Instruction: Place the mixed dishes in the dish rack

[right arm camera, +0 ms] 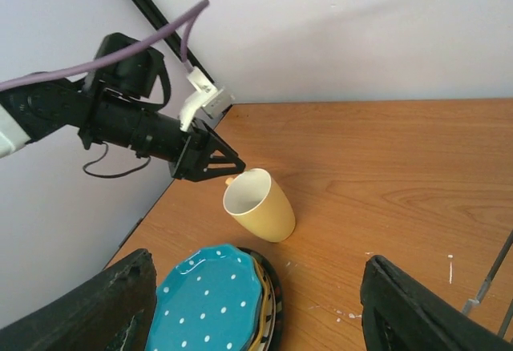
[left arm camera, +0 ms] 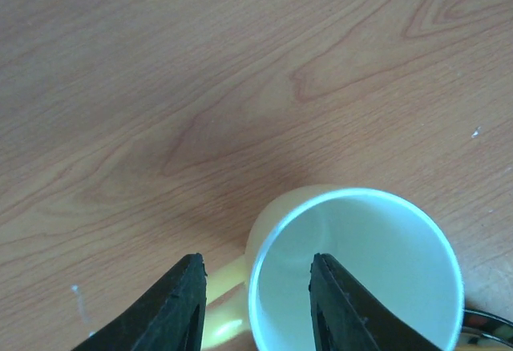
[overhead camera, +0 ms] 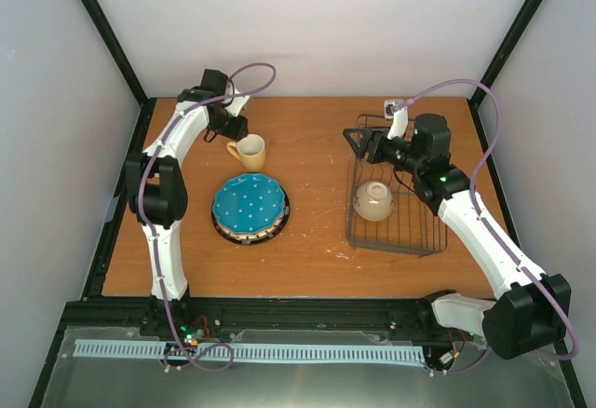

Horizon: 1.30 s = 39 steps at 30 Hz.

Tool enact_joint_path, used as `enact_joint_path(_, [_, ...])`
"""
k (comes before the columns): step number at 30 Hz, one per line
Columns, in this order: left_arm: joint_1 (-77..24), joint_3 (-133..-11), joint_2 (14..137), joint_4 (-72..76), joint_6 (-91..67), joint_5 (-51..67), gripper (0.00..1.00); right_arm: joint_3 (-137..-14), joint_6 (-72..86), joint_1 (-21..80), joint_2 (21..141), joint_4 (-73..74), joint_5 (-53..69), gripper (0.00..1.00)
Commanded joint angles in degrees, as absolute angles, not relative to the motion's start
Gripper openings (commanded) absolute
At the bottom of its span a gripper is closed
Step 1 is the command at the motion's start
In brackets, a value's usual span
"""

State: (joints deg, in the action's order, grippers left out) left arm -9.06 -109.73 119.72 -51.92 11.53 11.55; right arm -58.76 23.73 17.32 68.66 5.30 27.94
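Wooden table (overhead camera: 312, 133) with yellow mug (overhead camera: 251, 153), plate stack (overhead camera: 249, 205), wire dish rack (overhead camera: 415, 224).

mug (overhead camera: 251, 154) yellow | top plate (overhead camera: 248, 201) teal, white dots | bowl (overhead camera: 372, 201) cream

**Mug** (overhead camera: 251, 153): yellow outside, pale inside; stands upright at rear left, with its handle pointing left in the top view.

**Plates** (overhead camera: 250, 206): three in one flat stack just in front of the mug, apart from it. The top plate is teal with white dots, an orange-yellow rim shows under it, and a dark striped edge is lowest.

**Rack** (overhead camera: 410, 233): dark wire, rectangular, on the right, well apart from the stack.

**Bowl** (overhead camera: 372, 201): cream-white, lies inside the rack near its left side; which way up cannot be told.
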Motion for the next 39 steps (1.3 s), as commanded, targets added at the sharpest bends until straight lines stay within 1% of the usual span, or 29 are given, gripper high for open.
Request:
enact_joint_path(1, [-10.15,-112.79,123.26,-52.52,12.69,12.88,0.36,-58.27,22.97,17.38,68.99,4.08,28.44,0.69])
enact_joint_path(10, [-10.72,-111.49,124.23,-52.11,13.01,12.7,0.27,-58.05,22.77,17.38,69.78,4.14,28.68,0.69])
enact_joint_path(13, [-10.78,-110.86,124.67,-51.86,13.03,13.02,0.17,-57.61,22.93,17.39,69.71,3.68,28.78,0.69])
enact_joint_path(15, [-10.79,-111.09,125.28,-52.13,12.92,13.6,0.03,-57.22,23.08,17.35,69.57,3.45,28.66,0.69])
enact_joint_path(16, [-10.81,-111.16,125.48,-52.27,12.81,14.08,0.01,-57.17,23.12,17.4,69.53,3.45,28.65,0.69])
enact_joint_path(21, [-11.07,-111.44,125.0,-52.52,12.42,14.99,0.01,-56.63,23.33,17.4,69.43,3.23,28.57,0.69])
enact_joint_path(25, [-11.07,-111.12,121.8,-50.59,10.98,16.59,0.01,-56.35,23.89,17.38,69.37,2.57,28.38,0.69])
enact_joint_path(28, [-10.84,-110.9,117.63,-47.75,9.13,19.73,0.01,-56.42,24.35,17.28,69.22,1.75,27.67,0.69])
enact_joint_path(31, [-10.02,-111.22,112.35,-44.66,6.28,26.06,0.01,-56.11,26.51,16.18,69.29,0.1,28.86,0.69])
enact_joint_path(33, [-8.86,-109.39,107.53,-39.95,3.2,31.43,0.01,-54.48,31.67,14.25,69.9,-4.86,33.67,0.69])
enact_joint_path(35, [-6.8,-103.83,100.54,-30.88,-3.62,40.14,0.01,-50.33,41.85,10.19,71.69,-15.61,42.75,0.69])
enact_joint_path(36, [-5.64,-99.97,97.45,-25.7,-7.87,44.73,0.0,-47.57,47.82,8.83,72.96,-23.25,46.29,0.69])
enact_joint_path(38, [-3.72,-91.58,92.66,-13.88,-17.2,52.92,0.01,-41.83,60.98,7.99,76.17,-43.4,51.18,0.68])
enact_joint_path(39, [-2.8,-88.04,90.74,-7.9,-22.39,55.91,0.01,-39.23,65.05,8.23,78.2,-54.36,52.55,0.68])
